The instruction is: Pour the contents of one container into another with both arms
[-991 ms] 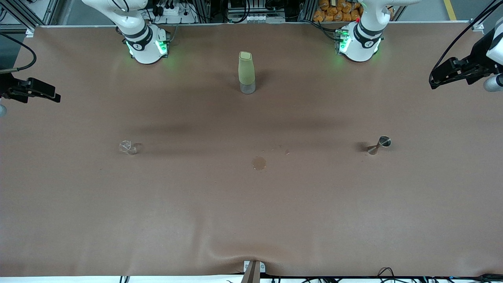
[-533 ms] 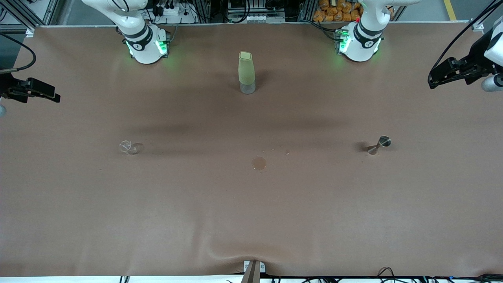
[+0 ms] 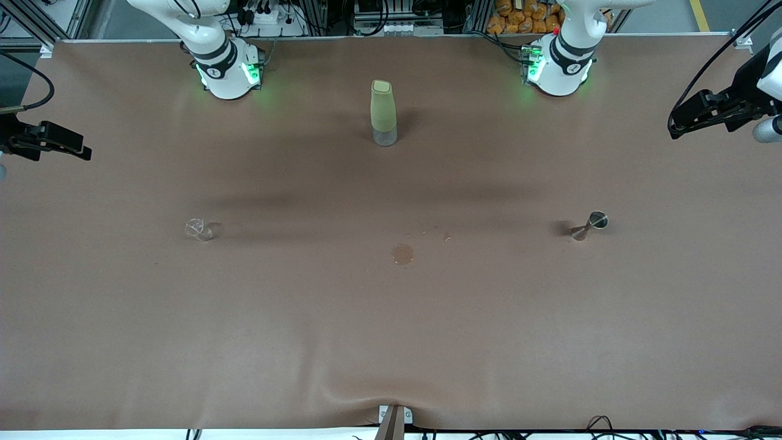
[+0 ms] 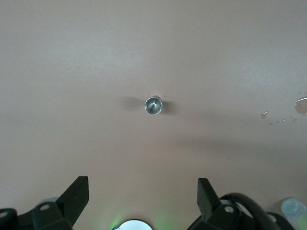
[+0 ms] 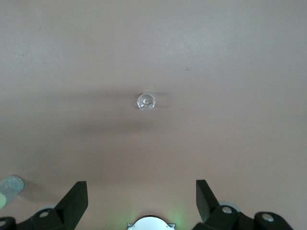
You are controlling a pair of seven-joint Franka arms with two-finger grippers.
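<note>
Robot lab: brown-covered table [image 3: 391,342], aluminium frame [image 3: 36,21], cables [image 3: 602,423], power strip [image 3: 397,28] along edge

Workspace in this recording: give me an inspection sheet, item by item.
Surface: brown table cover, round wet patch and small droplets near the middle.
Job's things: small clear glass cup toward the right arm's end; metal hourglass-shaped jigger toward the left arm's end.
Clutter: tall green bottle with clear base, upright between the arm bases.
Grippers: left tool open, high over the jigger; right tool open, high over the glass cup.
Cables: black cable at the table's near edge.
Surroundings: orange packets past the table's top edge.
</note>
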